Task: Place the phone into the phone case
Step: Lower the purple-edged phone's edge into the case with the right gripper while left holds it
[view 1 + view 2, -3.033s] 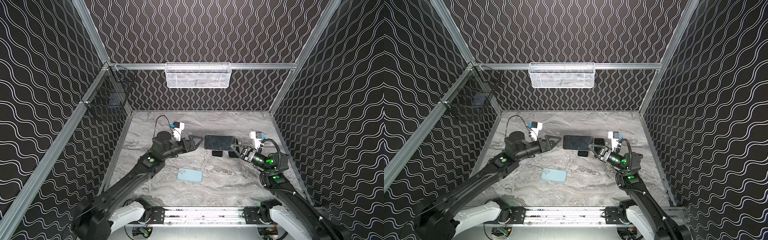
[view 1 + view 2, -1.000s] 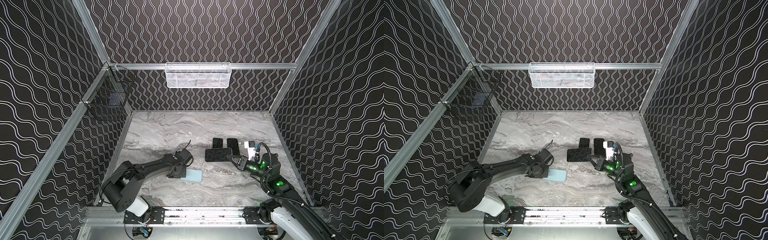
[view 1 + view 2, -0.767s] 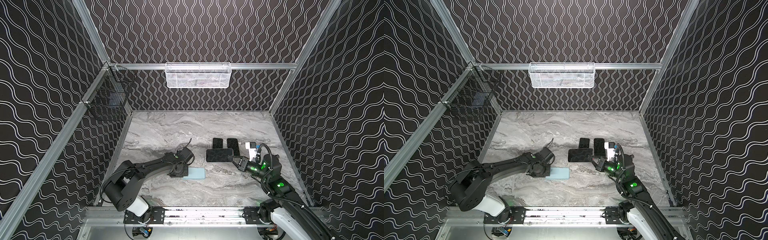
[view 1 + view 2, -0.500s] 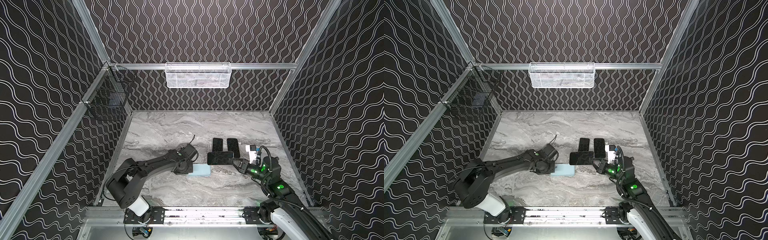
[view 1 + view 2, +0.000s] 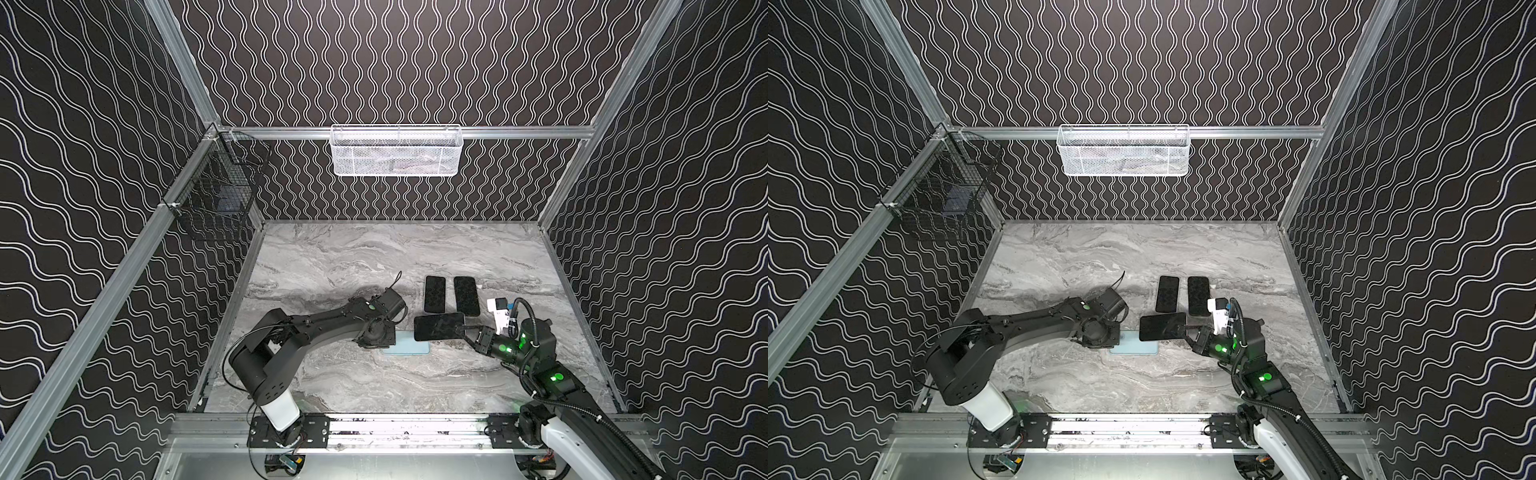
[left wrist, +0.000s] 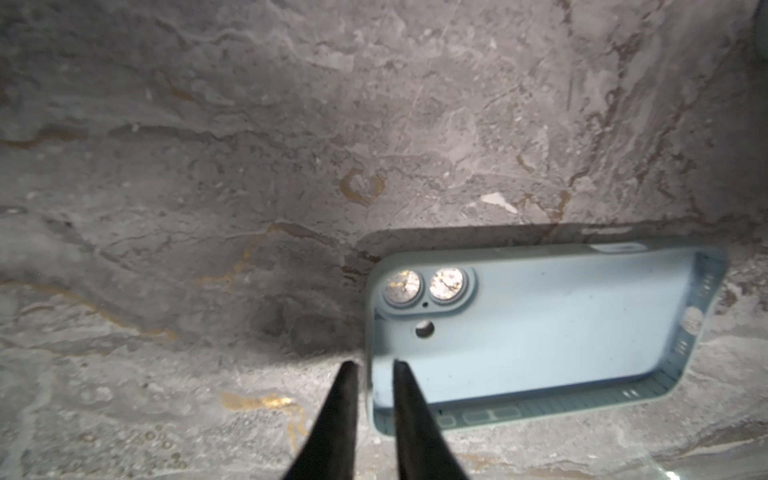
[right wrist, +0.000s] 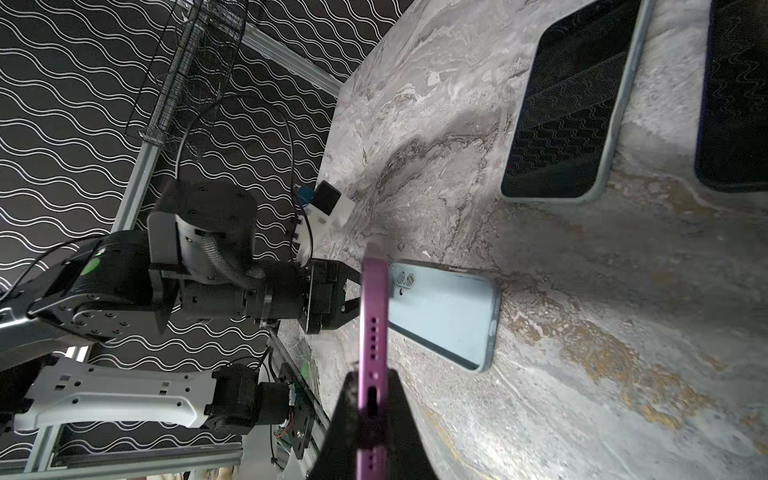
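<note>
The light blue phone case (image 5: 405, 349) (image 6: 540, 324) lies flat on the marble table, open side up. My left gripper (image 5: 388, 344) (image 6: 374, 365) is low at its camera-hole end. The jaws are open a little and straddle that end wall, with a small gap on each side. My right gripper (image 5: 461, 330) (image 7: 374, 376) is shut on the short end of the purple phone (image 5: 439, 326) (image 7: 374, 316). The phone hangs level, black screen up, well above the table and mostly to the right of the case. In the right wrist view it shows edge-on in front of the phone case (image 7: 444, 311).
Two more dark-screened phones (image 5: 434, 294) (image 5: 466, 296) lie side by side just behind the held one. A white mesh basket (image 5: 396, 150) hangs on the back wall and a black wire basket (image 5: 216, 199) on the left wall.
The left gripper slid the case to the right toward the middle, then its jaws parted. The right gripper lowered the phone toward the case.
</note>
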`<state>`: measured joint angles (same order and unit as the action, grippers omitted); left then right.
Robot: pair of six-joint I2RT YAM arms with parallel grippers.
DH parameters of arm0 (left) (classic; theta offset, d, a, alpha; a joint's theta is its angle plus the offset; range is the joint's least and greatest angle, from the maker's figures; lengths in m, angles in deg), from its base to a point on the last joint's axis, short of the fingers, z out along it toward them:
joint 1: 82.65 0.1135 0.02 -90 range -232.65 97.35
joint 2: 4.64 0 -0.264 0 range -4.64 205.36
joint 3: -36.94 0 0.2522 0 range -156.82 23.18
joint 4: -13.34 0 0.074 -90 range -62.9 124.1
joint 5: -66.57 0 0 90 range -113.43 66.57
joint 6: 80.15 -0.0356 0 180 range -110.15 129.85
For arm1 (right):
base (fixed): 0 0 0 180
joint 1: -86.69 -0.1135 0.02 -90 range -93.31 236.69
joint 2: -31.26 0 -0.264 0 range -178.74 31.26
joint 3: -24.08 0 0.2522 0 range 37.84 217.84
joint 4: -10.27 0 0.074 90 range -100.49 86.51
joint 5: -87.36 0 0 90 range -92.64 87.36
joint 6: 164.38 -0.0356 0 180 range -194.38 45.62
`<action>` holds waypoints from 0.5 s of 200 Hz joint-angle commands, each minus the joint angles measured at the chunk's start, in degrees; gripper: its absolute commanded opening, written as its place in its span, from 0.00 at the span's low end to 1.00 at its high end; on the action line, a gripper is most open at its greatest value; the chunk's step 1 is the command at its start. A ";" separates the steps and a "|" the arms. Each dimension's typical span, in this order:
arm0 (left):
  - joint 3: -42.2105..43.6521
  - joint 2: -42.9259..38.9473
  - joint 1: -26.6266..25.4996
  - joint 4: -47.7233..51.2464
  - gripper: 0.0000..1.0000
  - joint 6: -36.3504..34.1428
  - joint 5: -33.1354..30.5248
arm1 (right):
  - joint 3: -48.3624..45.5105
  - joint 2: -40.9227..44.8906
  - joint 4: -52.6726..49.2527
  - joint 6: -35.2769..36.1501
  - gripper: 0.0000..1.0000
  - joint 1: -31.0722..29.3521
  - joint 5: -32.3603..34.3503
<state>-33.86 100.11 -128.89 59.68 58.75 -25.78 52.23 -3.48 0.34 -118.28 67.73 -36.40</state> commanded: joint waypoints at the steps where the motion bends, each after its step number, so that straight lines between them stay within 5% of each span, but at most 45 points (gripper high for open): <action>1: -0.62 -1.04 -0.07 -0.09 0.37 0.76 -0.73 | -0.15 -0.69 2.80 0.62 0.00 -0.02 -1.44; 52: 0.39 -8.31 2.05 0.13 0.78 0.84 -2.07 | 0.07 -5.53 5.55 -0.33 0.00 -0.02 -2.79; 75: 4.51 -13.19 6.49 -5.85 0.97 0.02 3.01 | -0.49 -7.94 8.45 -2.08 0.00 -0.49 -3.00; 100: 9.21 -16.23 10.85 -14.49 0.98 -0.71 10.53 | -0.36 -10.97 11.00 -3.62 0.00 -2.65 -1.06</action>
<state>-27.67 85.75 -120.63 55.29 59.12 -22.92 51.71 -12.44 4.50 -119.98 66.77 -37.99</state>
